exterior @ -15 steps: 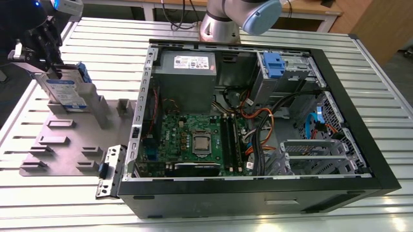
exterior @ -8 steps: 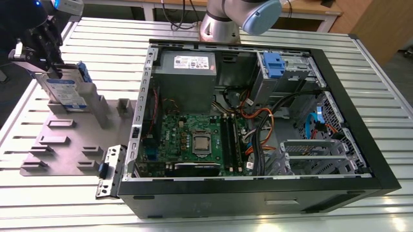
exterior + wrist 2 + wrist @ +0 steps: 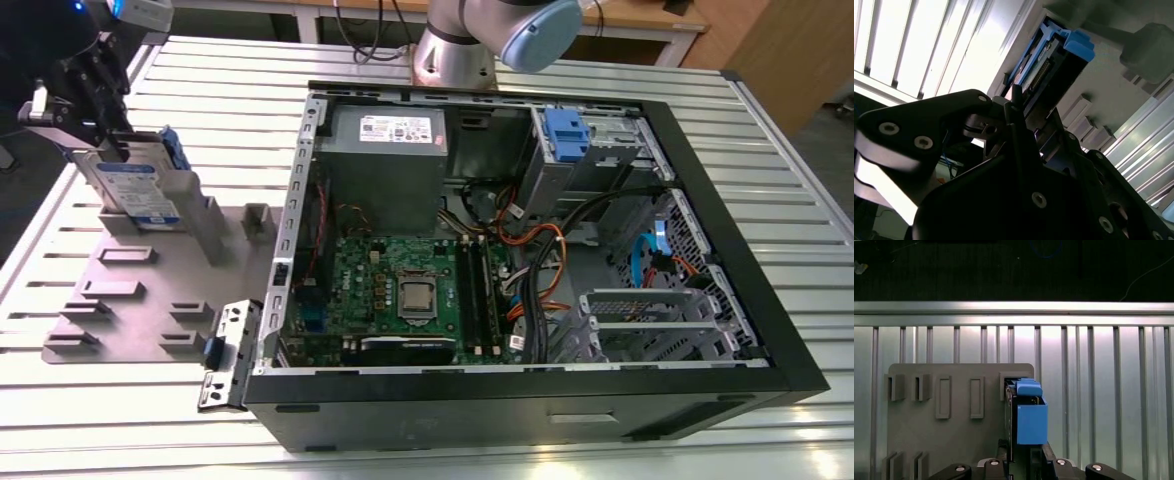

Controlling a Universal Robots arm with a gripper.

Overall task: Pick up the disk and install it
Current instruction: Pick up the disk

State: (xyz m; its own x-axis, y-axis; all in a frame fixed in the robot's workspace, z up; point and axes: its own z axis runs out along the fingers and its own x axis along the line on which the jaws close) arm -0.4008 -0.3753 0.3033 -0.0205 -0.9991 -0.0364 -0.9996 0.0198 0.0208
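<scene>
The disk (image 3: pixel 140 190) stands on edge in a slot at the back of the grey fixture plate (image 3: pixel 120 300), at the exterior view's left. It is silver with a white-and-blue label and blue rails. My gripper (image 3: pixel 114 150) comes down on its top edge, fingers closed on both flat faces. In the first wrist view the disk (image 3: pixel 1030 417) shows end-on with its blue rail, rising from the gripper (image 3: pixel 1019 447). The second wrist view has the disk (image 3: pixel 1051 57) held between the dark fingers (image 3: pixel 1015 102), close to the plate.
An open computer case (image 3: pixel 701 210) lies at the exterior view's right, with motherboard, cables and a drive bay holding a blue clip (image 3: pixel 567 135). A grey power supply box (image 3: pixel 387 130) sits inside. The arm's base (image 3: pixel 454 50) stands behind it. The slatted metal table (image 3: pixel 200 90) runs underneath.
</scene>
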